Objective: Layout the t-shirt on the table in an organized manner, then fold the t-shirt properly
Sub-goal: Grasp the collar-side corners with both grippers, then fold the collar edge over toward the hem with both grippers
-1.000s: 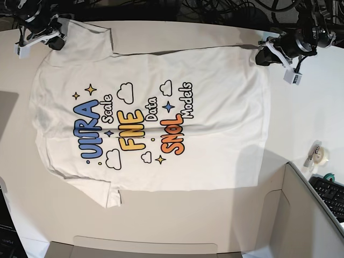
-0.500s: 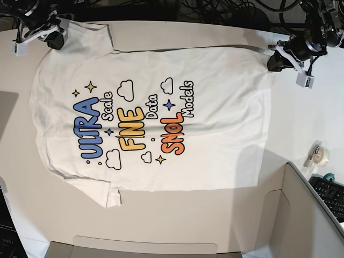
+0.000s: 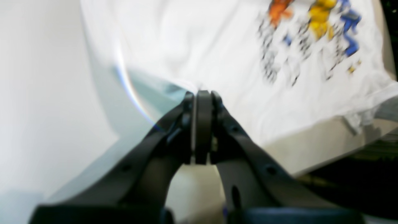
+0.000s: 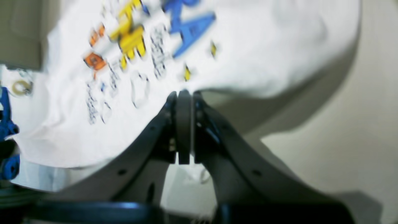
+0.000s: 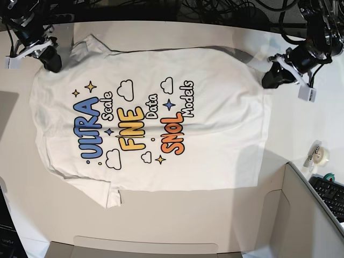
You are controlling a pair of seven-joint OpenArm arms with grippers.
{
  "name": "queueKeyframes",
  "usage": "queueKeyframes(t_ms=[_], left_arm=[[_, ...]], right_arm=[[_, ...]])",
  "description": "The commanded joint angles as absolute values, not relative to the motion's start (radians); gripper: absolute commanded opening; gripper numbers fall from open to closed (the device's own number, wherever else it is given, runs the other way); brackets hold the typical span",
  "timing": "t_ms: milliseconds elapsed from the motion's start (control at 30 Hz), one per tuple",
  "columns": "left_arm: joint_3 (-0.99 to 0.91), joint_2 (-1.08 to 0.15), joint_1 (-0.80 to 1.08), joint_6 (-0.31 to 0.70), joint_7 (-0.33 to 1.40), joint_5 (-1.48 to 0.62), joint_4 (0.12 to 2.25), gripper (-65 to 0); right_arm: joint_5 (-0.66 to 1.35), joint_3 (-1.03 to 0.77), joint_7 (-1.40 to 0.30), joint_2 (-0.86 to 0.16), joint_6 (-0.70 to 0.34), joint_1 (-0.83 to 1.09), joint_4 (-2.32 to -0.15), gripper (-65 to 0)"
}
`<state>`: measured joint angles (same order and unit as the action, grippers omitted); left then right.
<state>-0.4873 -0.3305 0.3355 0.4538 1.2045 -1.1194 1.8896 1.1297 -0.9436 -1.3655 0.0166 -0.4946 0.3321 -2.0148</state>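
Layout step: t-shirt lies print-up on the surface. Both claws clamped on its far edge, left claw at the hem corner, right claw by the shoulder. I'd tension the edge flat, then release and start folding.

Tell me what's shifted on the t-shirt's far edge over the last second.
Both grippers stay shut on the t-shirt. The right gripper dragged its sleeve corner down and inward; the sleeve now lies narrower. The left gripper swung out, then returned, lifting the hem corner so a grey fold shows. The near edge, print and tape roll stayed put.
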Motion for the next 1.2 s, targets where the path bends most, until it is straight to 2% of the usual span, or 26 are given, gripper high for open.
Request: queueKeyframes(t_ms=[0, 133, 300, 667, 867, 1167], left_arm=[[-0.495, -0.343, 0.32, 0.458, 1.194, -1.142, 1.903, -64.7], [-0.495, -0.341, 0.232, 0.456, 1.194, -1.139, 1.885, -64.7], [-0.489, -0.341, 0.136, 0.456, 1.194, -1.136, 1.761, -64.7], [-0.492, -0.349, -0.001, 0.456, 1.188, -1.135, 1.448, -64.7], [-0.495, -0.351, -0.024, 0.456, 1.185, -1.135, 1.429, -64.6], [-0.493, -0.371, -0.027, 0.456, 1.184, -1.135, 1.429, -64.6]], right_arm=[[1.152, -0.947, -1.349, 0.005, -0.492, 0.312, -2.031, -65.0], [1.139, -0.947, -1.346, 0.005, -0.492, 0.206, -2.025, -65.0], [1.024, -0.947, -1.346, 0.031, -0.493, 0.071, -1.985, -65.0], [0.875, -0.915, -1.343, 0.027, -0.493, -0.117, -1.718, -65.0], [0.789, -0.911, -1.282, 0.027, -0.493, -0.159, -1.681, -65.0], [0.628, -0.805, -1.201, 0.03, -0.493, -0.16, -1.681, -65.0]])
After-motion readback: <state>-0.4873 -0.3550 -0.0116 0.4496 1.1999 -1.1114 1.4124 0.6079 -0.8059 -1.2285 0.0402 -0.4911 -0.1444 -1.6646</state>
